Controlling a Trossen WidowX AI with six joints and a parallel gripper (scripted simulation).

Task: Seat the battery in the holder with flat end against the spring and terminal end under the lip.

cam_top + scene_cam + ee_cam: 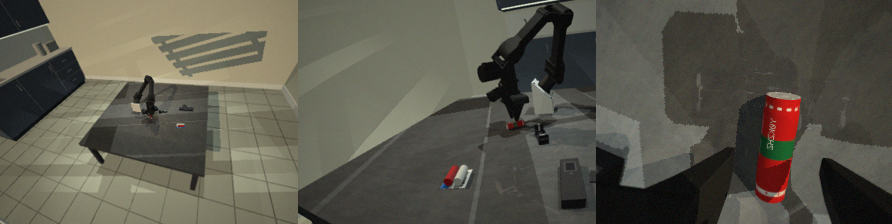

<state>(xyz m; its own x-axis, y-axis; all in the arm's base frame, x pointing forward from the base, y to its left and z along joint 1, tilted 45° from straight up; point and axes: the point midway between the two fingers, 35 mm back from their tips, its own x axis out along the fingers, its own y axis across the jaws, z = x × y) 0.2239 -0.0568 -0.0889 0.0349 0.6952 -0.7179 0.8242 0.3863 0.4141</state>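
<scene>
Count on the table (413, 161):
- 1 red battery with green band (515, 124)
- 1 flat white-and-blue tray (466, 180) carrying 2 cylinders: 1 red (451, 175), 1 white (461, 174)
- 1 long dark block (572, 182)
- 1 small black piece (541, 136)
- 1 white wedge-shaped stand (541, 97)
- 1 arm, 1 gripper (515, 115)

We see a room with a plain beige wall (115, 34) at twelve o'clock, crossed by a slatted shadow (211, 50) toward one o'clock. The floor (57, 184) is pale green-grey tile with patches of light. A dark table (127, 147) on dark legs stands at the center. Dark blue cabinets (34, 92) under a grey countertop (23, 70) run along the nine to ten o'clock side.
</scene>
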